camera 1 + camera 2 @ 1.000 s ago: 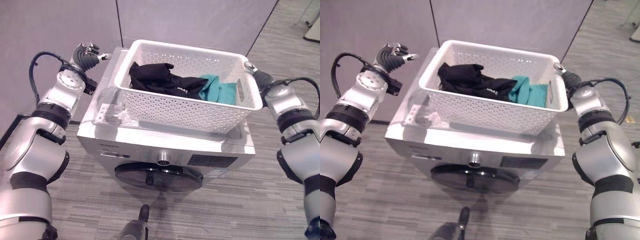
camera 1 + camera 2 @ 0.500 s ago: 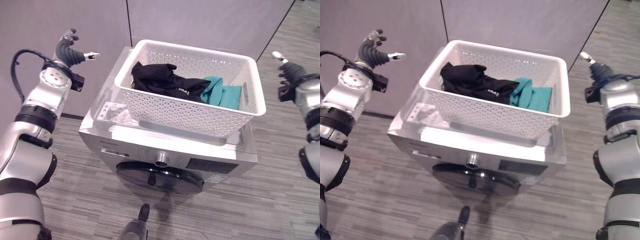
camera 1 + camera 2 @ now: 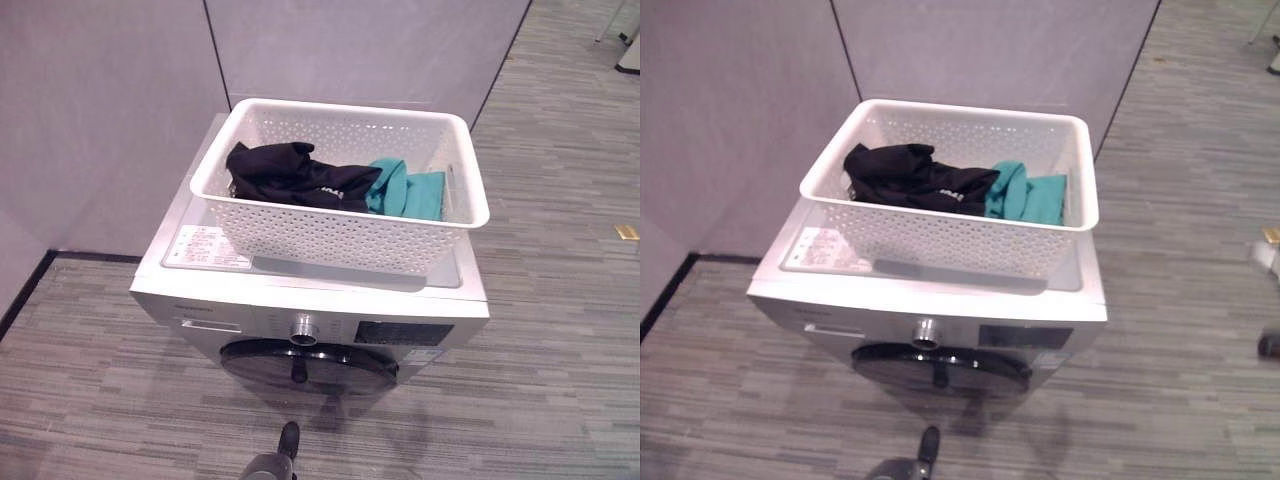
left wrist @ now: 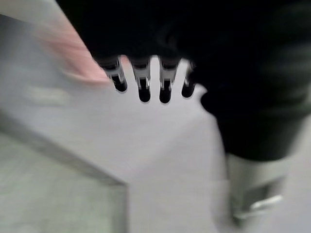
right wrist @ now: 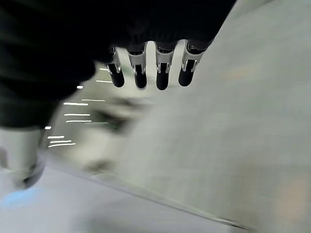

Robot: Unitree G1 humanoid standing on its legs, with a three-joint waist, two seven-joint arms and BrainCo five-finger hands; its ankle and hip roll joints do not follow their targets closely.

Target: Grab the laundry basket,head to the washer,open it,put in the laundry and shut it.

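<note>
nearest to us is the round dark glass door [image 3: 308, 364] on the front of the silver-grey front-loading washer [image 3: 190, 300], and it is closed, with a small metal knob [image 3: 303, 328] just above it on the control strip. on the washer's flat top sits the white perforated plastic laundry basket [image 3: 330, 232], its long side facing us and nothing gripping it. inside it lie a crumpled black garment [image 3: 290, 175] towards our left and a teal cloth [image 3: 405, 190] beside it, touching, towards our right. behind the washer stands a plain grey partition wall [image 3: 350, 50], and grey striped flooring [image 3: 560, 250] runs around it.

our left hand [image 4: 146, 77] and our right hand [image 5: 148, 68] each appear in their own wrist view with the fingers held out straight in a loose row and holding nothing; past them we make out little beyond blurred floor and wall.

we judge that the basket has been delivered to the washer and that opening the door is the step in hand. the next move calls for bringing one hand low to the front of the door, finding its edge or handle and pulling it outward, while the basket stays put on top within reach for unloading.
</note>
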